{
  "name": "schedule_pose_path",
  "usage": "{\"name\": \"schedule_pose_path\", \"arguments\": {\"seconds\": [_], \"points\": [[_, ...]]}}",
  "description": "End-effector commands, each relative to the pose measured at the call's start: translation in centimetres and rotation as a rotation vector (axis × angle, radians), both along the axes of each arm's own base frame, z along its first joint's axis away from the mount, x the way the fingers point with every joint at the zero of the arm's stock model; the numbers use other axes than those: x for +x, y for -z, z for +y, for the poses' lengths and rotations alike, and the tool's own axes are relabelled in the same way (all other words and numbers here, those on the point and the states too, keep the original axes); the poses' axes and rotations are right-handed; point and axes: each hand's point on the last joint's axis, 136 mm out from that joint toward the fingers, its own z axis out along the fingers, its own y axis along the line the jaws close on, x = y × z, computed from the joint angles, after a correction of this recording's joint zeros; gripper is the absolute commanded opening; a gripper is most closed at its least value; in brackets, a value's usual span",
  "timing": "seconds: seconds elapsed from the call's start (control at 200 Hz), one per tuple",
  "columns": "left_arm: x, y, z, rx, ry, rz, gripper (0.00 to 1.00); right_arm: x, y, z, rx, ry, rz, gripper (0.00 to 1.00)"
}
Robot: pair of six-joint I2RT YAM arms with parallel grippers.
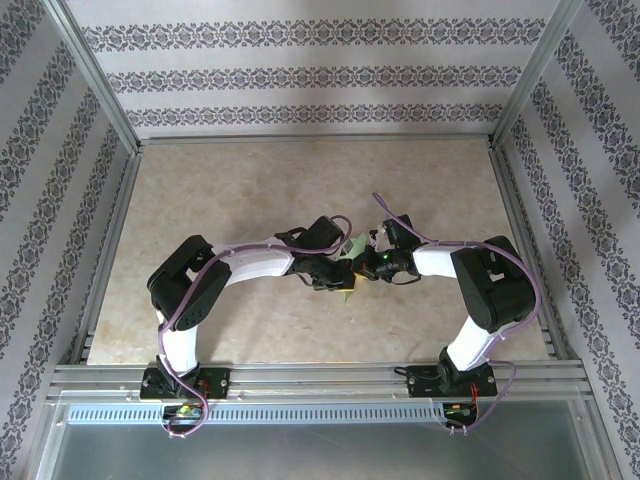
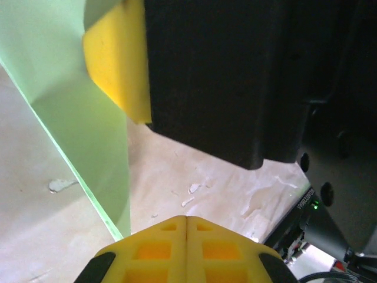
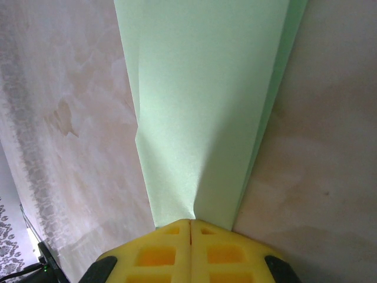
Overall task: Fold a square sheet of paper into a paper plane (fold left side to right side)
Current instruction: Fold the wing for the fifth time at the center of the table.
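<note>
Right gripper (image 3: 190, 223): closed, pinching the near end of the folded green paper (image 3: 200, 106).
Left gripper (image 2: 187, 219): fingers pressed together; the paper's edge is just beside one finger, and I cannot tell whether it is held.
Paper location: mid-tabletop (image 1: 250, 190), between the two grippers.
Long axis: runs straight out from the right fingers.
Judgement: the right arm has control, so the left must regrip.

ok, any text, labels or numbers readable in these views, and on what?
White print on the black arm housing, beside its green light: too small and blurred to read.
On the light green paper: none, it is blank.
On the wallpaper: none, ornament only.
Nothing else legible.
</note>
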Motion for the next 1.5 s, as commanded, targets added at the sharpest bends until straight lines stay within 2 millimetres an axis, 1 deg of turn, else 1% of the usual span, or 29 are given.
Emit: {"name": "schedule_pose_path", "arguments": {"seconds": [0.0,0.145,0.31,0.4,0.715,1.134,1.494], "points": [[0.2,-0.1,-0.4,-0.039,-0.005,0.033,0.03,-2.8,3.9,-2.0,-0.129,0.004,0.125,0.0],[0.2,1.1,-0.1,-0.01,-0.016,0.045,0.03,-2.8,3.9,-2.0,-0.135,-0.001,0.125,0.0],[0.3,1.8,0.0,0.008,-0.023,0.053,0.03,-2.9,3.8,-2.0,-0.146,-0.007,0.125,0.0],[0.1,2.2,-0.1,0.007,-0.018,0.069,0.03,-2.9,3.9,-2.2,-0.154,-0.009,0.129,0.0],[-0.7,3.8,0.6,0.025,-0.024,0.105,0.03,-2.9,4.0,-2.3,-0.168,-0.013,0.131,0.0],[-1.0,4.4,0.8,0.022,-0.033,0.117,0.03,-3.2,4.2,-2.4,-0.178,-0.015,0.142,0.0],[-1.1,4.5,0.4,0.012,-0.034,0.117,0.03,-3.1,4.4,-2.2,-0.178,-0.017,0.148,0.0]]}}
